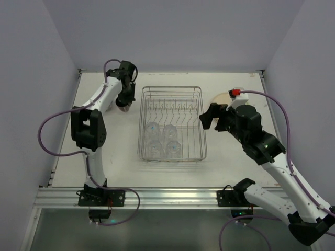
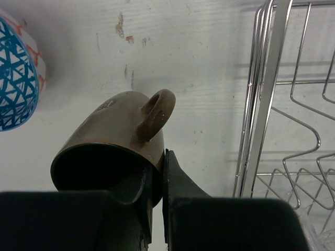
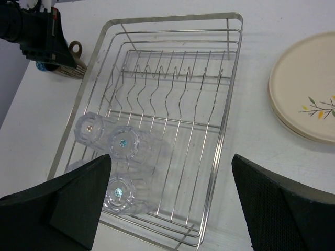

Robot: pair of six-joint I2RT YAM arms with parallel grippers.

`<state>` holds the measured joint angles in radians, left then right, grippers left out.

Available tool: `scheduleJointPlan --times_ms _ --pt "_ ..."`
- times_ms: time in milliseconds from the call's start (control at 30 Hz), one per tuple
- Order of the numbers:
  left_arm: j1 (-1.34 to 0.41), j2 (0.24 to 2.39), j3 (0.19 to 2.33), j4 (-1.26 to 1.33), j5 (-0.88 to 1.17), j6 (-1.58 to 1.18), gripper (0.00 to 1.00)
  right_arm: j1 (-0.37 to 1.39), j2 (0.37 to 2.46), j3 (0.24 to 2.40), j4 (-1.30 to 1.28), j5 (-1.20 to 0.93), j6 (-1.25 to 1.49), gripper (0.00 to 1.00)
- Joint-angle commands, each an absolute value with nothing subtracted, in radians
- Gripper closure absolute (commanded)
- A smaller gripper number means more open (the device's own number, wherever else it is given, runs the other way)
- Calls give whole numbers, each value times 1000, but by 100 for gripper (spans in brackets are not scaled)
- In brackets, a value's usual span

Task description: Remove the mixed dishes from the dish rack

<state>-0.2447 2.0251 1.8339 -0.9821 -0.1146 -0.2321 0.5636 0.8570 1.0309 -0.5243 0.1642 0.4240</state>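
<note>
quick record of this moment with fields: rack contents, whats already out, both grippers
rack contents: four clear glasses in the near left part of the dish rack
prongs: bare
out, right of rack: stacked plates
out, left of rack: blue-patterned bowl
left gripper: shut on the brown mug at its rim, left of the rack
right gripper: open, empty, at the rack's right side

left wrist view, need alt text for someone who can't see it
The left gripper pinches the rim of a brown mug next to its handle, with the white table behind it. A blue-patterned bowl shows at the left edge, and the side of the wire dish rack runs down the right.
</note>
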Motion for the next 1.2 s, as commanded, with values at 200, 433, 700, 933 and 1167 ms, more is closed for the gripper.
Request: scheduleJointPlan --times_ms 200,433,700,933,1167 --pt "-229 2115 1937 -1011 -44 -190 96 563 862 1020 -512 127 413 1" --pt "-212 2158 1934 -1017 -72 -189 93 561 847 1026 -514 100 413 1" --pt "-209 2174 1927 -1008 -66 -183 74 561 842 1011 -511 100 420 1" --pt "-209 2073 1899 -968 -95 -192 31 563 853 1002 -488 66 419 1" --pt "-212 1838 1843 -902 -121 -236 0 574 960 1052 -494 -109 367 1"
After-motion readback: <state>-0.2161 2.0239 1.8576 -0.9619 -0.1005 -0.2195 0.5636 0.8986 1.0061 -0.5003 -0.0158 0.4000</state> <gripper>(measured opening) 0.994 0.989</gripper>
